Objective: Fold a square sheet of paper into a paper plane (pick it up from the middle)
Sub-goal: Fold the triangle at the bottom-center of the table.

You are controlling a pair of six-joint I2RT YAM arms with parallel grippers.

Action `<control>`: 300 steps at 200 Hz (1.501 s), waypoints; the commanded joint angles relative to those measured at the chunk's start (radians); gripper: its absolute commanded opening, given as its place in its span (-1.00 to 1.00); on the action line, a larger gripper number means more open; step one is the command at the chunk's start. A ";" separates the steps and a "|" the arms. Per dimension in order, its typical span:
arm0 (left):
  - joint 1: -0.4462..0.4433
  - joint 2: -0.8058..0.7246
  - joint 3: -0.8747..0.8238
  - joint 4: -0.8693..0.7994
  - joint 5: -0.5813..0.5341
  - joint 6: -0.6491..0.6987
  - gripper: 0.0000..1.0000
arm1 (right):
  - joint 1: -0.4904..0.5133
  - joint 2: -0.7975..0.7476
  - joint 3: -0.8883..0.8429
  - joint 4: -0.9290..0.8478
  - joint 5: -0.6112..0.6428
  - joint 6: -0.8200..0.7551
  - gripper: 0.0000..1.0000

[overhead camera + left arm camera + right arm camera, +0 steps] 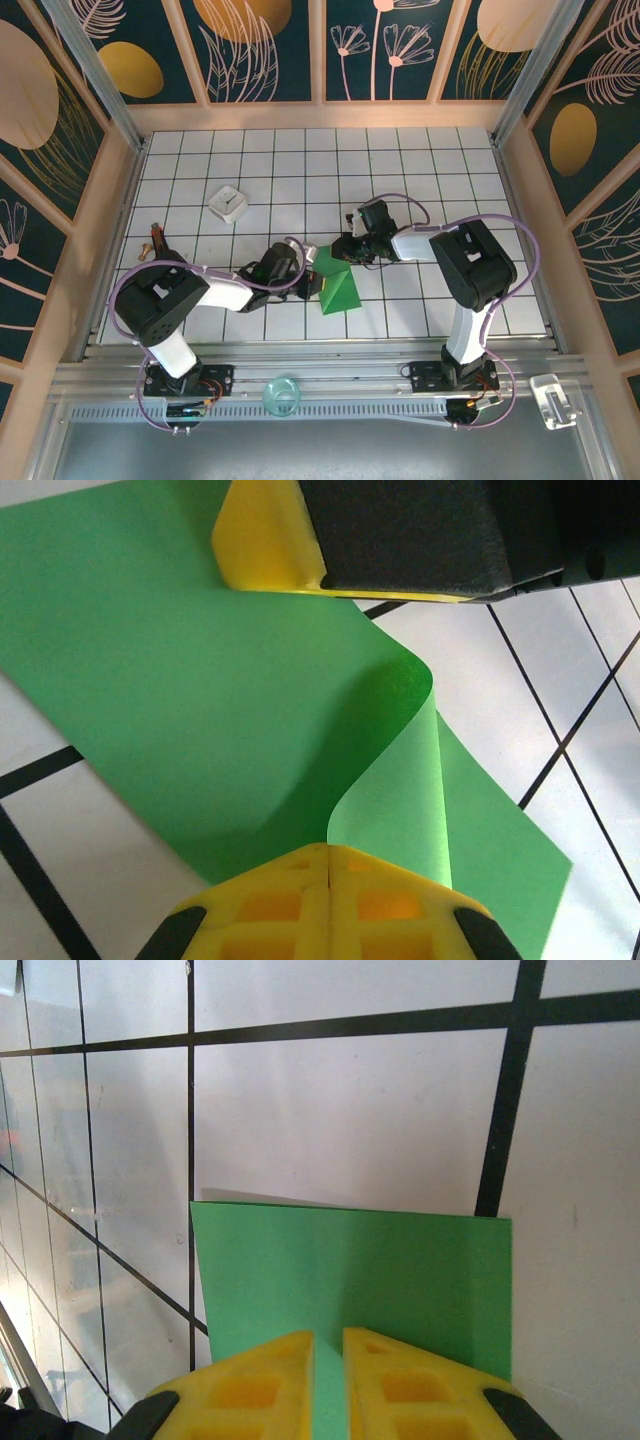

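The square sheet of paper (338,290) is bright green and partly folded, lying on the tiled floor between the two arms. My left gripper (305,275) is at its left edge. In the left wrist view the yellow jaws (330,852) are shut, with a curled-up flap of the paper (220,700) running into their seam. My right gripper (342,250) is at the paper's far end. Its jaws (328,1345) are slightly open over a flat part of the paper (400,1270). One of the right gripper's yellow fingers (262,540) rests on the sheet in the left wrist view.
A small white square box (228,203) sits on the tiles at the back left. A small brown object (155,240) lies by the left wall. A teal roll (282,393) and a clear fixture (553,400) sit on the front rail. Wooden walls enclose the floor.
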 commanded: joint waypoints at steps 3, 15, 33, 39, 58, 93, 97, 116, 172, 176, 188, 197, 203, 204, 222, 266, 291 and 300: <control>0.006 0.000 -0.001 0.001 0.015 0.012 -1.00 | -0.004 0.018 -0.029 -0.020 0.012 -0.018 -0.69; 0.007 0.002 -0.003 0.002 0.011 0.012 -1.00 | -0.005 0.020 -0.029 -0.019 0.012 -0.018 -0.69; 0.008 0.015 0.010 -0.001 0.017 0.011 -1.00 | -0.005 0.024 -0.030 -0.014 0.009 -0.017 -0.69; 0.007 0.018 0.017 -0.002 0.023 0.010 -1.00 | -0.005 0.024 -0.029 -0.014 0.009 -0.017 -0.69; 0.007 0.020 0.032 -0.003 0.037 0.012 -1.00 | -0.005 0.027 -0.028 -0.012 0.005 -0.015 -0.69; 0.007 0.052 0.039 -0.016 0.035 0.021 -1.00 | -0.005 0.022 -0.032 -0.014 0.007 -0.015 -0.69; 0.007 0.054 0.041 -0.019 0.034 0.021 -1.00 | -0.005 0.022 -0.033 -0.013 0.007 -0.015 -0.69; 0.007 0.056 0.043 -0.029 0.022 0.026 -1.00 | -0.005 0.024 -0.036 -0.008 0.004 -0.012 -0.69; 0.008 0.055 0.041 -0.042 0.005 0.029 -1.00 | -0.003 0.028 -0.034 -0.003 0.001 -0.010 -0.69; 0.007 0.055 0.040 -0.042 0.004 0.029 -1.00 | -0.003 0.028 -0.033 -0.003 0.001 -0.011 -0.69; 0.007 0.057 0.040 -0.045 -0.002 0.031 -1.00 | -0.003 0.029 -0.033 -0.003 0.001 -0.011 -0.69; 0.007 0.057 0.041 -0.048 -0.002 0.034 -1.00 | -0.002 0.028 -0.034 -0.002 0.001 -0.009 -0.69; 0.007 0.058 0.042 -0.050 -0.003 0.034 -1.00 | -0.003 0.028 -0.035 -0.003 0.001 -0.010 -0.69; 0.007 0.058 0.043 -0.050 -0.003 0.034 -1.00 | -0.003 0.028 -0.035 -0.002 0.001 -0.010 -0.69; 0.007 0.065 0.050 -0.062 -0.006 0.042 -1.00 | -0.003 0.028 -0.035 -0.001 -0.001 -0.009 -0.69; 0.007 0.071 0.061 -0.086 -0.012 0.054 -1.00 | -0.003 0.027 -0.035 -0.004 0.001 -0.011 -0.69; 0.007 0.075 0.066 -0.095 -0.015 0.058 -1.00 | -0.003 0.027 -0.035 -0.004 0.001 -0.010 -0.69; 0.008 0.076 0.064 -0.098 -0.016 0.058 -1.00 | -0.003 0.028 -0.034 -0.004 -0.001 -0.011 -0.69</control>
